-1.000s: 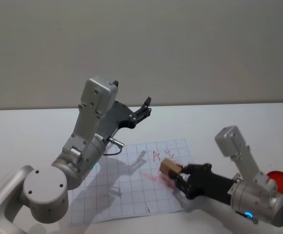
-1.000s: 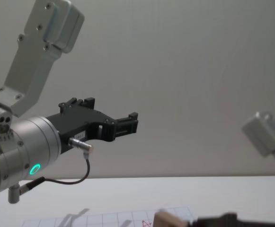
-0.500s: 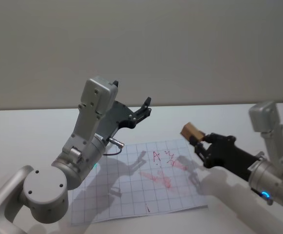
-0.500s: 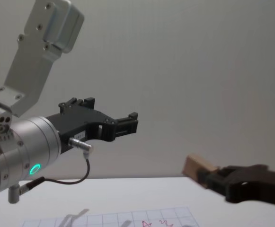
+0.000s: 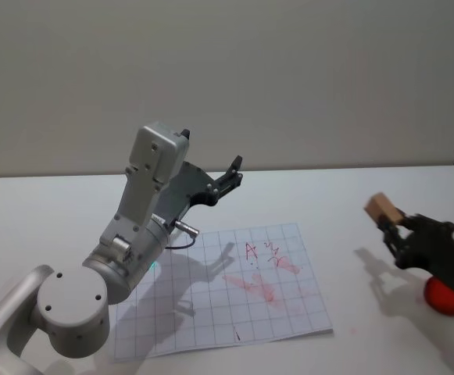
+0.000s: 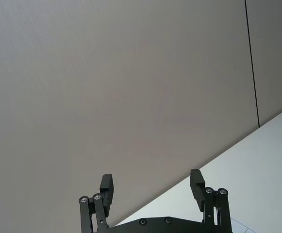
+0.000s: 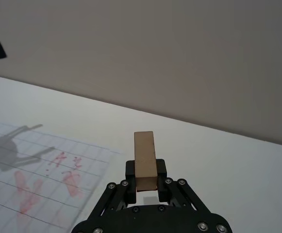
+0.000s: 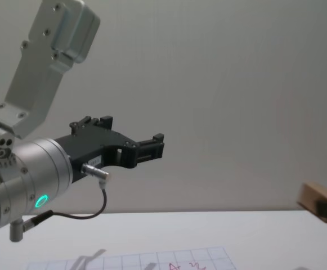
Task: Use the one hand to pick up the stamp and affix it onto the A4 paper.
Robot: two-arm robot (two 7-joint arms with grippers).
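Observation:
The stamp (image 5: pixel 382 208), a small pale wooden block, is held above the table to the right of the A4 paper (image 5: pixel 211 312), with my right gripper (image 5: pixel 389 225) shut on its lower end. From the right wrist view the stamp (image 7: pixel 144 154) stands upright between the jaws of the right gripper (image 7: pixel 146 171), and the gridded paper (image 7: pixel 29 160) with red marks lies off to one side. The stamp (image 8: pixel 317 197) also shows in the chest view. My left gripper (image 5: pixel 231 172) hangs raised and open over the paper's far edge, as the left wrist view (image 6: pixel 151 187) confirms.
A red round object (image 5: pixel 444 296) sits on the white table at the right, partly behind my right arm. The left arm's grey body (image 5: pixel 144 211) stands over the paper's left side. A pale wall rises behind the table.
My right gripper lifted the stamp off the paper and carried it to the right, beyond the sheet's edge. Red smears stay on the paper. The left arm has not moved.

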